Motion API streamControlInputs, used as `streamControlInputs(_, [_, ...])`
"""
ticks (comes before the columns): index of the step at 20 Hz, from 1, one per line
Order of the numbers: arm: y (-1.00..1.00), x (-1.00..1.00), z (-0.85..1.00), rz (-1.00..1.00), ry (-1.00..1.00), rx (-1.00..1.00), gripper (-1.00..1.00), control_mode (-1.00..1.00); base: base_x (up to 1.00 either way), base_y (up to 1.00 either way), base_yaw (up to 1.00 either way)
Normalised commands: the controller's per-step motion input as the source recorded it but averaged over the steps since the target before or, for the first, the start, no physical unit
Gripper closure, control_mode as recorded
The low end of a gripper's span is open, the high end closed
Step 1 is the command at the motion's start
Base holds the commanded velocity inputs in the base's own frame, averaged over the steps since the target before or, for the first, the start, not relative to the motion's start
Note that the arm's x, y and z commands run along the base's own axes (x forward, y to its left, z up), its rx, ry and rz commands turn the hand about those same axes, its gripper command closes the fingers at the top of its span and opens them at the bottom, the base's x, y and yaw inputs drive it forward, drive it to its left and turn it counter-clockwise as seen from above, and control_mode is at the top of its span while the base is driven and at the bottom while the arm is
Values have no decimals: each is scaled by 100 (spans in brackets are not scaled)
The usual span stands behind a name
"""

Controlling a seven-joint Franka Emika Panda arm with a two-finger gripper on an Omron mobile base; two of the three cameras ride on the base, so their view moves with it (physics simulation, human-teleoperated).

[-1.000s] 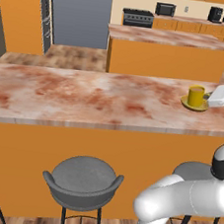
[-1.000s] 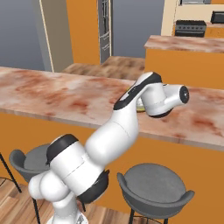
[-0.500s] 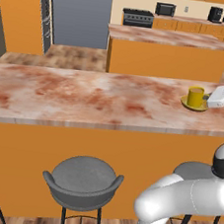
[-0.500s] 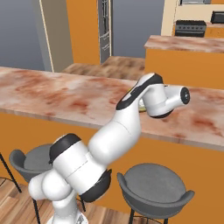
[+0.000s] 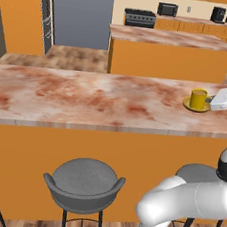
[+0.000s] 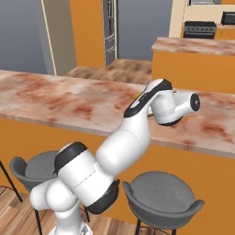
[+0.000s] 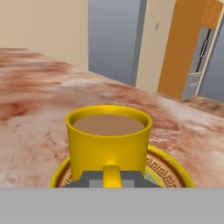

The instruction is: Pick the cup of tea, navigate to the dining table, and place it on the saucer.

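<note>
My tool (image 7: 112,180) is clamped on the handle of the rigid, spill-prone cup (image 7: 108,142), seated on the saucer (image 7: 168,168).

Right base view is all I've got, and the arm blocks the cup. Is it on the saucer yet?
Observer: Yes. In the left base view the cup stands upright on the saucer, near the right end of the dining table.
Operator: Gripper let go?
Observer: No. In the hand view the gripper is shut on the cup's handle, one dark finger on each side of it.
Operator: Any spill?
Observer: None visible. The hand view shows the tea level below the rim, and the table around the saucer looks dry.
</note>
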Motion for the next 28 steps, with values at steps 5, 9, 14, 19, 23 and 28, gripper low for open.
streamControlInputs(5, [0,1,-1,0,0,0,100,-100,0,0,0])
streamControlInputs(9, [0,0,-1,0,0,0,-100,-100,0,0,0])
streamControlInputs(14, [-2,0,0,0,0,0,-100,-100,0,0,0])
streamControlInputs(19, [0,0,0,0,0,0,-100,-100,0,0,0])
streamControlInputs(23, [-3,0,12,0,0,0,-100,-100,0,0,0])
streamControlInputs(28, [-22,-28,40,0,0,0,-100,-100,0,0,0])
